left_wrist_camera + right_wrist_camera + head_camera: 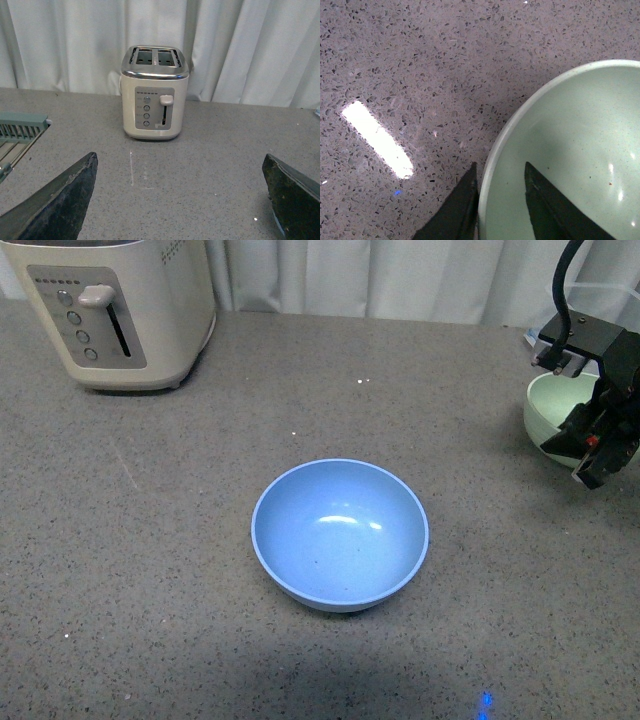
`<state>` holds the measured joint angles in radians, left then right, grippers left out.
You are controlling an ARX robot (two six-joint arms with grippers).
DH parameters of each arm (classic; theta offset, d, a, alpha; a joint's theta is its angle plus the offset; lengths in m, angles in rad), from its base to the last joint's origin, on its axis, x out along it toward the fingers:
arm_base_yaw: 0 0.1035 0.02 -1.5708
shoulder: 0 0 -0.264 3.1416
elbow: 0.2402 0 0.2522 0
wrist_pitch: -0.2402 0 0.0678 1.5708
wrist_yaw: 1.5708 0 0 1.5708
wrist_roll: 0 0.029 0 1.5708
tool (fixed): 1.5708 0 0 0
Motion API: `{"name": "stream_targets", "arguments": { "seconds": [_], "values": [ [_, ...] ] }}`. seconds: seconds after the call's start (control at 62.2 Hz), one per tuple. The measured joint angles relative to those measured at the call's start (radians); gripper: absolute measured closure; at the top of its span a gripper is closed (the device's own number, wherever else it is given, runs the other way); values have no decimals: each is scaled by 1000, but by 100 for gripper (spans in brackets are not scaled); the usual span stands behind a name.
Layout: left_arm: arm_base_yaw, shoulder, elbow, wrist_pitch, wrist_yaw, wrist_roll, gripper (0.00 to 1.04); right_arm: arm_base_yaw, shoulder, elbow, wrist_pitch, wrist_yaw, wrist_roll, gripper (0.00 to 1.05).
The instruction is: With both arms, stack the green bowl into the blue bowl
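Note:
The blue bowl [340,534] sits upright and empty on the grey speckled counter, at the middle of the front view. The pale green bowl [553,412] is at the far right edge, partly hidden by my right arm. My right gripper [591,462] is open around the green bowl's rim. In the right wrist view one finger is outside the bowl wall and one inside, the gripper [500,170] open around the rim of the green bowl [580,145]. My left gripper [180,162] is open and empty over bare counter, out of the front view.
A cream two-slot toaster [120,310] stands at the back left, also facing the left wrist camera [155,95]. White curtains hang behind the counter. A green rack [20,127] shows at the edge of the left wrist view. A bright light reflection [377,140] lies on the counter.

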<state>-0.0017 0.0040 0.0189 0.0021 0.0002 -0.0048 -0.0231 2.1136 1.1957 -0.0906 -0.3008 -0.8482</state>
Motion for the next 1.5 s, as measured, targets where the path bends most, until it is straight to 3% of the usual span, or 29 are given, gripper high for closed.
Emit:
{"name": "stream_targets", "arguments": {
  "seconds": [0.129, 0.418, 0.675, 0.885, 1.045, 1.496],
  "values": [
    [0, 0, 0, 0, 0, 0, 6, 2, 0, 0, -2, 4, -11, 103],
    [0, 0, 0, 0, 0, 0, 6, 31, -67, -36, -1, 5, -47, 103],
    [0, 0, 0, 0, 0, 0, 6, 185, -320, -114, -64, -90, -76, 103],
    [0, 0, 0, 0, 0, 0, 6, 403, -448, -256, -158, -136, -90, 103],
    [0, 0, 0, 0, 0, 0, 6, 510, -465, -348, -111, -118, -81, 103],
    [0, 0, 0, 0, 0, 0, 6, 580, -407, -343, -98, -116, -87, 103]
  ]
}}
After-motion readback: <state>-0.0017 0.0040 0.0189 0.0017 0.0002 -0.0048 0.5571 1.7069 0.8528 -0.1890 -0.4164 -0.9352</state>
